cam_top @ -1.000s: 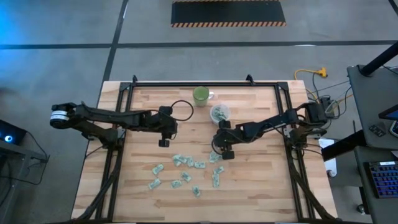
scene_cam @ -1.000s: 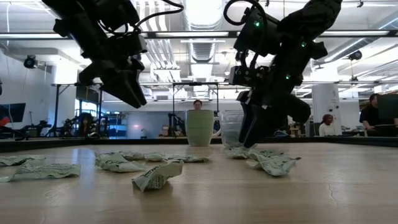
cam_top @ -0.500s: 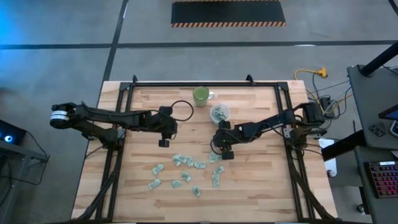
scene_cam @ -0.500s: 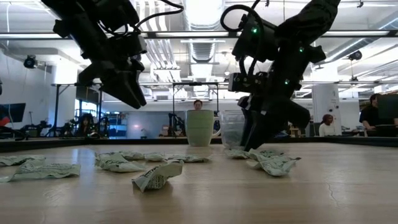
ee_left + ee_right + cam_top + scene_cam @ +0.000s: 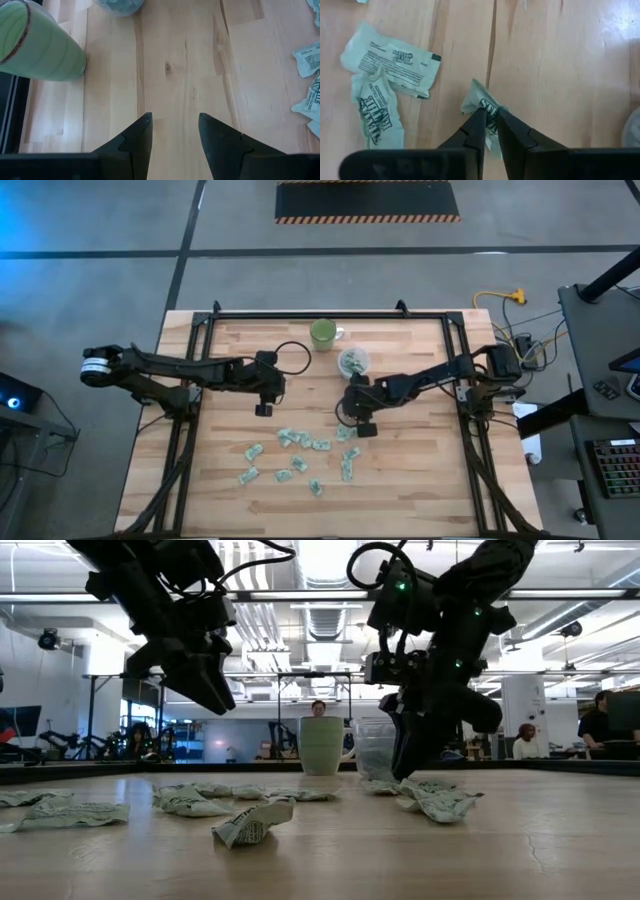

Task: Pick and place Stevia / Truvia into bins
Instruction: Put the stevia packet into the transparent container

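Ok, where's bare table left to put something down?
Free: the wood between the left gripper and the table's left edge, and the right side past the right gripper. Crowded: the sachets in front, and the clear cup beside the green mug.

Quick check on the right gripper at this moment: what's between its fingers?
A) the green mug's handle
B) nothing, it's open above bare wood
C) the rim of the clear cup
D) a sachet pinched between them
D: in the right wrist view the right gripper has its fingers pinched together on a crumpled sachet over the wooden table.
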Controlling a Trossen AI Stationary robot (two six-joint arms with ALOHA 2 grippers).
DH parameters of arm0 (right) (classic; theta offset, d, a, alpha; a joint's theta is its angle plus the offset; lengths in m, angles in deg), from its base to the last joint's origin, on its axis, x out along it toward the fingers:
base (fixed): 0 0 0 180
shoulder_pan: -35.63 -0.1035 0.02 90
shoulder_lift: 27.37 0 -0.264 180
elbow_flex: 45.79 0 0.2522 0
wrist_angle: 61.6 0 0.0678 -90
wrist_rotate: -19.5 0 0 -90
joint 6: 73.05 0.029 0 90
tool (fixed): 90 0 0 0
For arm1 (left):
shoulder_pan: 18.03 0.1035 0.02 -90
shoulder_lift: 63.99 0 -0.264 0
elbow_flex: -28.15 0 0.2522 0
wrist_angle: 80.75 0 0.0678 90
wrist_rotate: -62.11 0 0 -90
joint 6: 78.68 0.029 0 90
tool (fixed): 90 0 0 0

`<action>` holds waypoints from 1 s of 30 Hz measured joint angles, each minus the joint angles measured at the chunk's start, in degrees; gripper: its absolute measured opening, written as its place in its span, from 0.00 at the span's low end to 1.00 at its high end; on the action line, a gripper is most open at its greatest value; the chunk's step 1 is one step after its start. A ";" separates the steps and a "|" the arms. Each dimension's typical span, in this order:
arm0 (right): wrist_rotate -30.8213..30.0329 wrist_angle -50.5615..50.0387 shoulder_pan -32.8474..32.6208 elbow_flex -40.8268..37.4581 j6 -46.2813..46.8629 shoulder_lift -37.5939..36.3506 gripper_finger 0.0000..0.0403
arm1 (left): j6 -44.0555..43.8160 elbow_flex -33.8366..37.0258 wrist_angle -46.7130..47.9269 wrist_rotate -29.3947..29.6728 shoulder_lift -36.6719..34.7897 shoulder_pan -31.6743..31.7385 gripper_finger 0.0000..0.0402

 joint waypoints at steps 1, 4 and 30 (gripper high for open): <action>0.00 -0.93 0.00 0.53 0.01 0.00 0.08 | 0.00 0.00 -0.02 0.00 0.00 0.00 0.36; 0.00 -3.90 -0.07 2.35 0.01 0.00 0.07 | 0.00 0.00 -0.07 0.00 0.00 0.00 0.36; -21.11 -16.47 0.64 13.16 -4.15 -2.05 0.07 | 0.07 0.02 -0.94 -0.07 0.00 0.00 0.36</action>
